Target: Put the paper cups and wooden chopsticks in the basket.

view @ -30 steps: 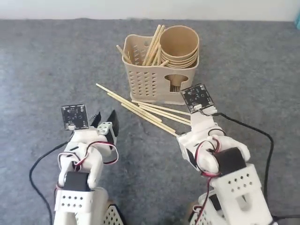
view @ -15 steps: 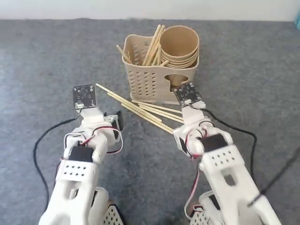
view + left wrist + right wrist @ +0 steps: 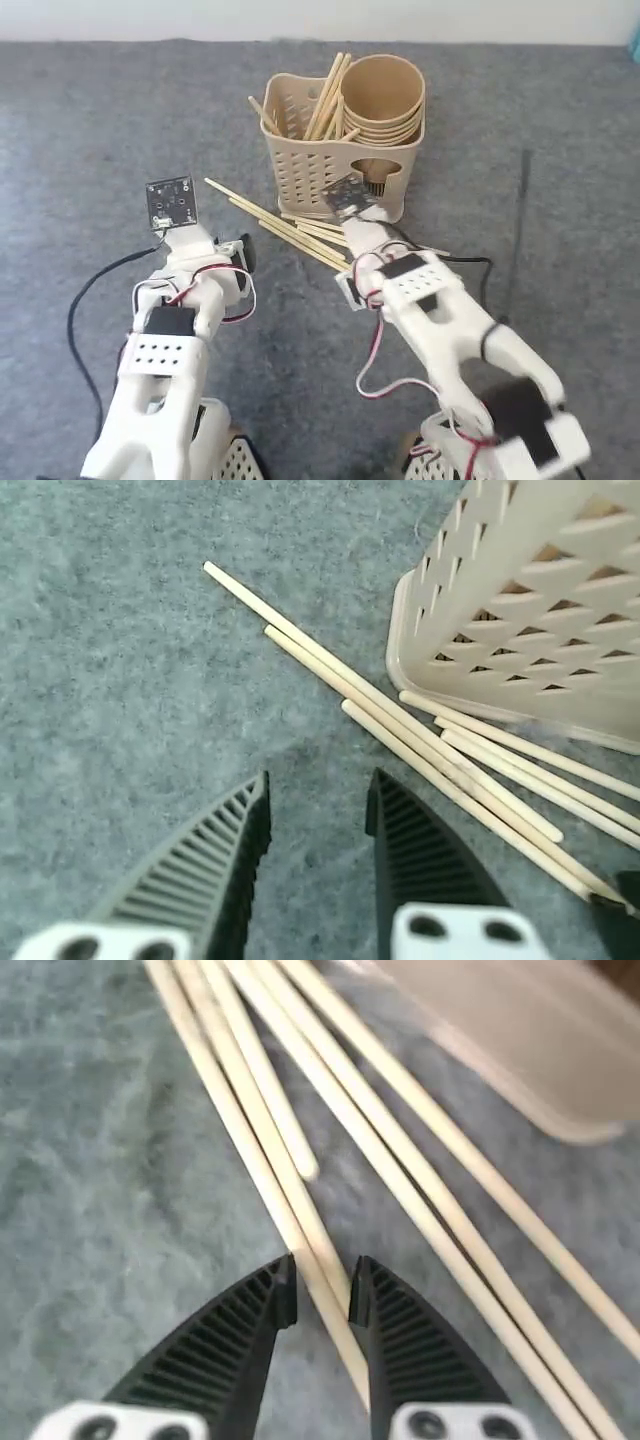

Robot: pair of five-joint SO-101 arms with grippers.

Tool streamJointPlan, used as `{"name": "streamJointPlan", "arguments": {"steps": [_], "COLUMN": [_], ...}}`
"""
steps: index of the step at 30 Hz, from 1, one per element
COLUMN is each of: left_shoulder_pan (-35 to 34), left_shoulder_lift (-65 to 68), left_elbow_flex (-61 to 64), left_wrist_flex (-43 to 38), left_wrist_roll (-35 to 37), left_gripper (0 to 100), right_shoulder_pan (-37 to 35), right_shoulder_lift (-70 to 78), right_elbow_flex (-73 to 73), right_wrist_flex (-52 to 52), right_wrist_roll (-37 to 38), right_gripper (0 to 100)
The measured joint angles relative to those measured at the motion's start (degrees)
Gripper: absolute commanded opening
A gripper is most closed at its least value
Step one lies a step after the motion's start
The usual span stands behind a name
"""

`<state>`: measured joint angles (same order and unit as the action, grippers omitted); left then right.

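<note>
A beige slotted basket (image 3: 325, 165) stands at the far middle of the grey carpet, holding stacked paper cups (image 3: 383, 95) and several wooden chopsticks (image 3: 325, 90). More chopsticks (image 3: 270, 220) lie fanned on the carpet in front of the basket. My left gripper (image 3: 318, 785) is open just above the carpet, a little short of these chopsticks (image 3: 400, 720) and near the basket's corner (image 3: 520, 610). My right gripper (image 3: 322, 1272) is open by a narrow gap, low over the carpet, with two chopsticks (image 3: 270, 1170) running between its fingertips.
Grey carpet (image 3: 110, 120) covers the whole table, with free room to the left and right of the basket. The right arm's black cable (image 3: 470, 262) trails beside its wrist. A pale wall edge runs along the back.
Both arms have stretched forward toward the loose chopsticks. The right arm swung left and down onto them. The left arm advanced, then nearly stopped.
</note>
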<state>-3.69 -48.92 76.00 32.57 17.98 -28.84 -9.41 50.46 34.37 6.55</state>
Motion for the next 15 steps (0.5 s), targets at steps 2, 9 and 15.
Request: {"name": "streamJointPlan", "arguments": {"steps": [2, 9, 15], "left_shoulder_pan": [0.0, 0.0, 0.0], "left_shoulder_lift": [0.0, 0.0, 0.0], "left_elbow_flex": [0.0, 0.0, 0.0], "left_wrist_flex": [0.0, 0.0, -1.6], "left_wrist_roll": [0.0, 0.0, 0.0], "left_gripper": [15, 15, 15], "right_shoulder_pan": [-0.3, -1.0, -1.6], "right_shoulder_lift": [3.6, 8.1, 8.3], "right_elbow_flex": [-1.7, -4.7, -4.9], "right_wrist_flex": [-1.2, -1.5, -1.1], "right_wrist_roll": [0.2, 0.3, 0.4], "right_gripper": [10.1, 1.0, 0.9]}}
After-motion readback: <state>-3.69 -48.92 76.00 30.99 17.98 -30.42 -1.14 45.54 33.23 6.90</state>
